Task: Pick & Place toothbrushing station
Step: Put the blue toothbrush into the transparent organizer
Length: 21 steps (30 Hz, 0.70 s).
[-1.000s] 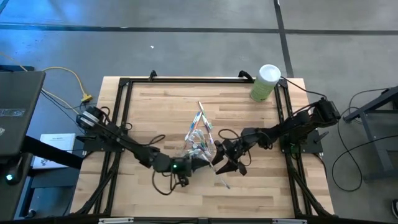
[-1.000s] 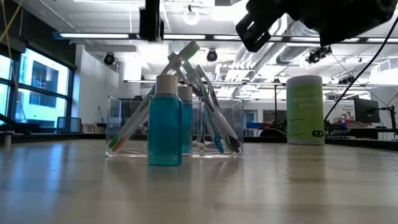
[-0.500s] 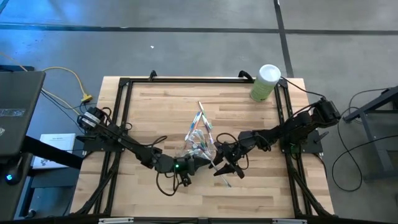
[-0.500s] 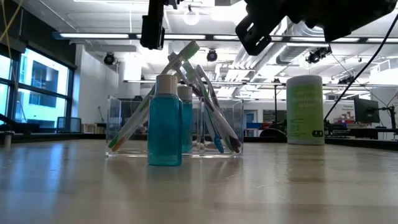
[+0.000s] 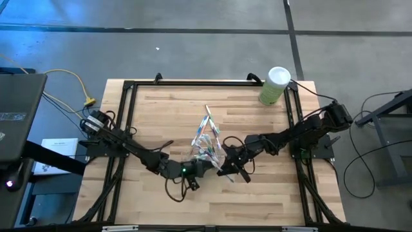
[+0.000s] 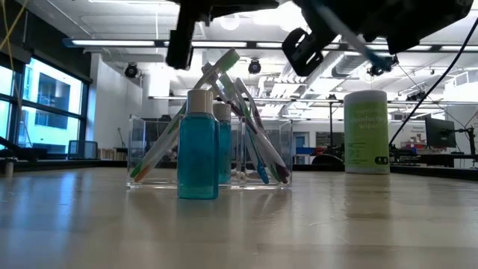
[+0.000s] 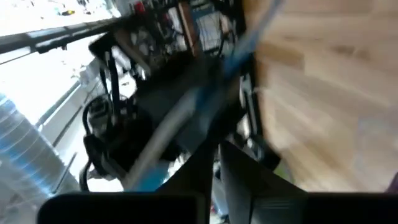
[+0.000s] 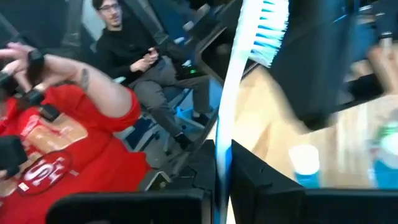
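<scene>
Since a second ago, the right end effector point(image 5: 233, 173) has been clenched on a toothbrush point(image 8: 231, 93) just beside the clear holder point(image 6: 209, 153) at mid-tabletop point(image 5: 257, 200); the left end effector point(image 5: 205, 166), shut, is alongside. Light, slippery plastic: its handle is judged best gripped.

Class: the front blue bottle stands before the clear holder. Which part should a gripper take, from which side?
Probably the blue bottle by its straight body, from the open table side: it stands upright, while holder and leaning toothbrushes crowd behind its cap.
</scene>
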Each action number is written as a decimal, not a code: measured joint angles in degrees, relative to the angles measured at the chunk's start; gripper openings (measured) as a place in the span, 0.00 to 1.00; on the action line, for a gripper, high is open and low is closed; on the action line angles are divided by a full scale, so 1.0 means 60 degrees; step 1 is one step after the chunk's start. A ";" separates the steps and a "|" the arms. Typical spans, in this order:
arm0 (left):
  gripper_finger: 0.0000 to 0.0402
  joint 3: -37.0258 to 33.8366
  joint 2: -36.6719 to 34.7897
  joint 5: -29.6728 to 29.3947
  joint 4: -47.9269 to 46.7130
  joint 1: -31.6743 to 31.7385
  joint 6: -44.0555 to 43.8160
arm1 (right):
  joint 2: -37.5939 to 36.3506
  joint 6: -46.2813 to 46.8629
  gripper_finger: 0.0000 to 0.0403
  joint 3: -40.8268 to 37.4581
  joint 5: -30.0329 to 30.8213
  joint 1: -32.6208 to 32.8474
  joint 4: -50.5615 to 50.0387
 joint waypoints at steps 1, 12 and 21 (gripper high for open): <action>0.07 0.0000 0.0000 0.0080 -0.0068 -0.0015 -0.0200 | 0.0000 0.0000 0.03 0.0000 0.0042 -0.0009 -0.0006; 0.19 -0.0011 0.0000 0.0772 0.0204 -0.0222 -0.3546 | 0.0000 -0.0457 0.03 0.0000 0.0360 -0.0004 -0.0243; 0.19 -0.0011 -0.0022 -0.0061 0.2468 -0.0784 -0.5540 | -0.0468 -0.1061 0.03 0.0000 0.1329 0.0003 -0.1392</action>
